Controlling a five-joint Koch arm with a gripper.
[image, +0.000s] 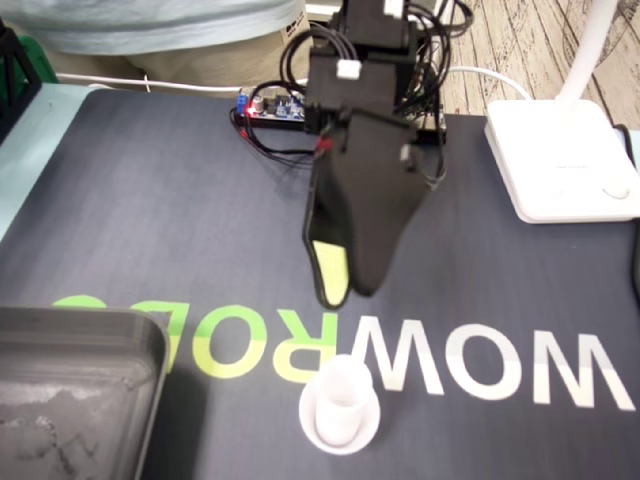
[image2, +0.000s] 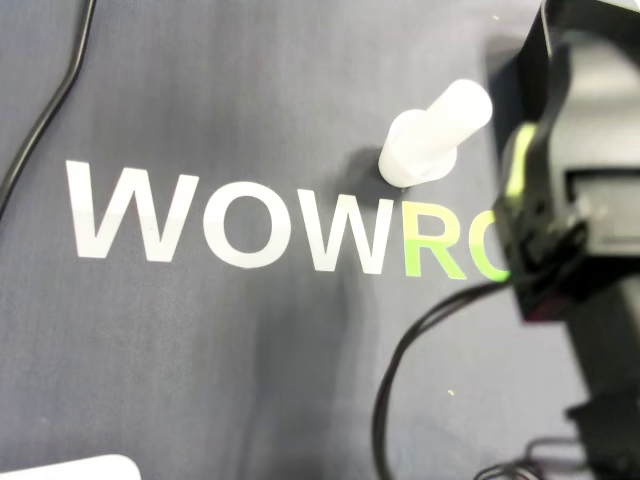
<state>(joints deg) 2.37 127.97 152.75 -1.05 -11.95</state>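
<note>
A small white peg (image: 342, 402) with a round flanged base stands upright on the dark mat, over the printed letters; the overhead view shows the peg (image2: 436, 134) leaning away from the lens. My gripper (image: 347, 292) is tilted well away from straight down above the mat, a short way behind the peg and apart from it. Its two black jaws are open, and one carries a yellow-green pad. Nothing is held between them. In the overhead view the gripper (image2: 522, 165) sits at the right edge, to the right of the peg.
A grey plastic tray (image: 95, 335) fills the near left corner. A white lamp base (image: 560, 160) stands at the far right. The controller board (image: 275, 105) and wires lie behind the arm. A black cable (image2: 392, 380) loops over the mat.
</note>
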